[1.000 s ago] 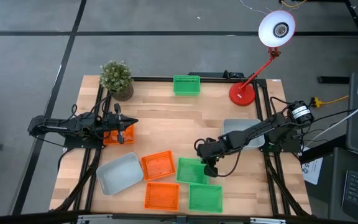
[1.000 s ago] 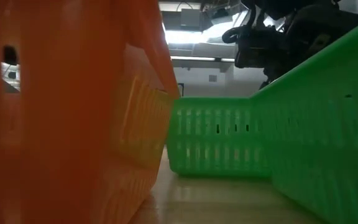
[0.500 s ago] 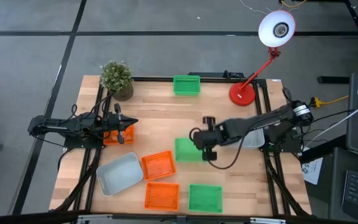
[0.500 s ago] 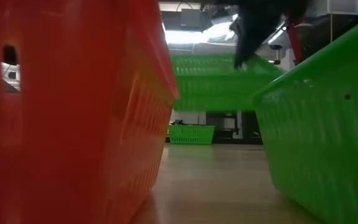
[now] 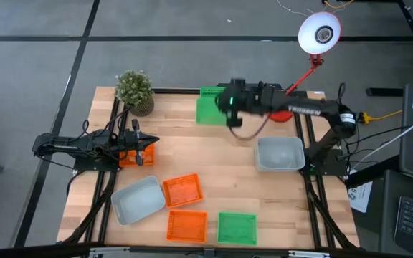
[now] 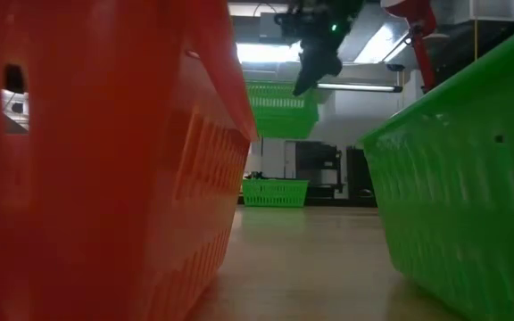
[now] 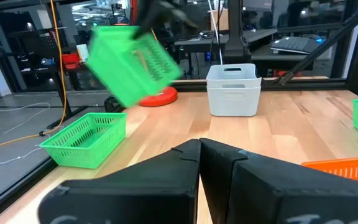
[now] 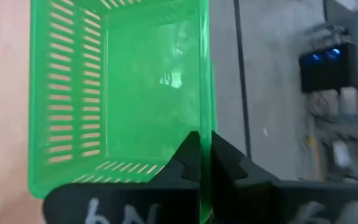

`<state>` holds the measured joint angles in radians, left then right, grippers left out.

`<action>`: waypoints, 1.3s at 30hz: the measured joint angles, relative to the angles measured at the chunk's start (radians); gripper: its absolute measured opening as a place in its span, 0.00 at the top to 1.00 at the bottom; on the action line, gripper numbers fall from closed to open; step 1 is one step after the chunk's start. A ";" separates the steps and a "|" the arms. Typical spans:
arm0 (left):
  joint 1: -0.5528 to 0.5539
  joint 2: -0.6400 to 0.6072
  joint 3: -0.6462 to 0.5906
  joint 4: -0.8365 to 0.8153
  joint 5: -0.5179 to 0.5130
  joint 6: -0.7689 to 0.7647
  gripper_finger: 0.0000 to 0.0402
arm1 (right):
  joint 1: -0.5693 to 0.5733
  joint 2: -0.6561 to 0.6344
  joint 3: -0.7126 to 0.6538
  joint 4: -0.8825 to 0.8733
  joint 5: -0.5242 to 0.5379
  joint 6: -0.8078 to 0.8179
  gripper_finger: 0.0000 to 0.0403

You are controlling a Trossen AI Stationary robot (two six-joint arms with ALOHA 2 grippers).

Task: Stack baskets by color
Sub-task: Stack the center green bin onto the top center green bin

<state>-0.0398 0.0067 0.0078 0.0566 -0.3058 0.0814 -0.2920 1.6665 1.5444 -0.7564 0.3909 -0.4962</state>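
My right gripper is shut on a green basket and holds it in the air over the table's far edge. Right by it, another green basket sits flat on the table; in the left wrist view the held basket hangs tilted above that one. My left gripper waits shut at the table's left, over an orange basket. Two more orange baskets, a green one and two grey ones lie on the table. My right gripper grips the green basket by the rim of one side wall, one finger inside the basket and one outside. The fingers slant down onto the rim from above. The basket is lifted clear of the table and hangs tilted below the fingers.
A potted plant stands at the far left corner. A red lamp's base stands at the far right, close to my right arm, and its head reaches beyond the table. The middle of the tabletop is bare wood.
My right gripper has lifted the green basket off the near middle of the table and swung it up and toward the far edge, turning as it went. The basket, flat on the table before, now hangs tilted in the air by the far green basket.
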 joint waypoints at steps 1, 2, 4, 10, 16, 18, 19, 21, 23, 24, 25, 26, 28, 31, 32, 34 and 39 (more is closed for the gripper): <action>0.000 0.000 0.000 0.000 0.000 0.000 1.00 | -0.050 0.000 0.000 0.039 -0.064 -0.031 1.00; 0.000 0.000 0.000 0.000 0.000 0.000 1.00 | -0.098 0.000 0.000 0.073 -0.132 -0.062 1.00; 0.000 0.000 0.000 0.000 0.000 0.000 1.00 | -0.193 0.000 0.000 0.120 -0.274 -0.137 1.00; 0.000 0.000 0.000 0.000 -0.001 0.029 1.00 | -0.422 0.059 0.001 0.195 -0.590 -0.193 1.00; 0.000 0.000 0.000 0.000 -0.001 0.063 1.00 | -0.532 0.212 0.001 0.217 -0.835 -0.137 1.00; 0.000 0.000 0.000 0.000 -0.001 0.063 1.00 | -0.543 0.253 0.024 0.202 -0.870 -0.134 1.00; 0.000 0.000 0.000 0.000 -0.001 0.063 1.00 | -0.546 0.270 0.042 0.190 -0.871 -0.134 1.00; 0.000 0.000 0.000 0.000 -0.001 0.062 1.00 | -0.550 0.296 0.075 0.156 -0.871 -0.134 1.00; 0.000 0.000 0.000 0.000 -0.001 0.062 1.00 | -0.550 0.316 0.105 0.144 -0.870 -0.136 1.00; 0.000 0.000 0.000 0.000 -0.001 0.062 1.00 | -0.550 0.322 0.114 0.145 -0.863 -0.136 1.00; 0.000 0.000 0.000 0.000 -0.001 0.062 1.00 | -0.550 0.326 0.119 0.148 -0.853 -0.137 1.00; 0.000 0.000 0.000 0.000 0.000 0.062 1.00 | -0.550 0.329 0.121 0.161 -0.839 -0.138 1.00; 0.000 0.000 0.000 0.000 0.000 0.062 1.00 | -0.550 0.339 0.124 0.173 -0.831 -0.139 1.00; 0.000 0.000 0.000 0.000 0.000 0.061 1.00 | -0.550 0.361 0.123 0.148 -0.819 -0.141 1.00; 0.000 0.000 0.000 0.000 0.000 0.061 1.00 | -0.550 0.369 0.123 0.141 -0.807 -0.142 1.00; 0.000 0.000 0.000 0.000 0.000 0.061 1.00 | -0.550 0.381 0.123 0.140 -0.784 -0.143 1.00; 0.000 0.000 0.000 0.000 0.000 0.060 1.00 | -0.550 0.388 0.122 0.154 -0.777 -0.143 0.98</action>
<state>-0.0399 0.0067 0.0078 0.0566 -0.3061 0.1417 -0.8425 2.0548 1.6669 -0.6024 -0.3859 -0.6395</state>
